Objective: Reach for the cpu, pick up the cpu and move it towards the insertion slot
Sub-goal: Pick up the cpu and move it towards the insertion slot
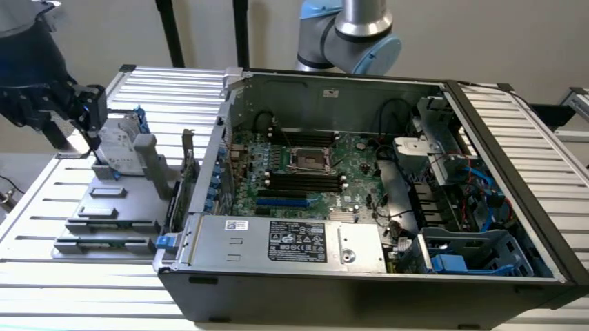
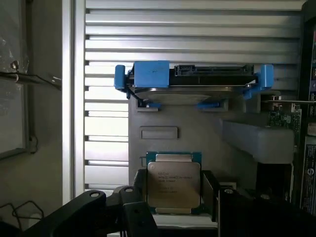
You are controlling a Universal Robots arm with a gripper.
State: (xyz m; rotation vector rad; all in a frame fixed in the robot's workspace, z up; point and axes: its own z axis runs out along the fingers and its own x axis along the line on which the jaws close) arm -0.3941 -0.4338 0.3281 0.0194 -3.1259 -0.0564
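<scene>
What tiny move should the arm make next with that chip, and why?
Probably a short move toward the insertion slot. The cpu is held in the tool, already raised clear of the grey holder; the insertion slot sits apart, inside the computer case toward the exterior view's right.

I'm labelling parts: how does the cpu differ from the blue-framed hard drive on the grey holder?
Size: the cpu is narrower; the hard drive spans wider. Look: the cpu has a silvery lid with printed text and a green rim; the hard drive sits in a blue frame. Pose: the cpu shows its flat face to the wrist camera, the hard drive its edge. The hard drive rests on the grey holder; the cpu is held in the tool.
</scene>
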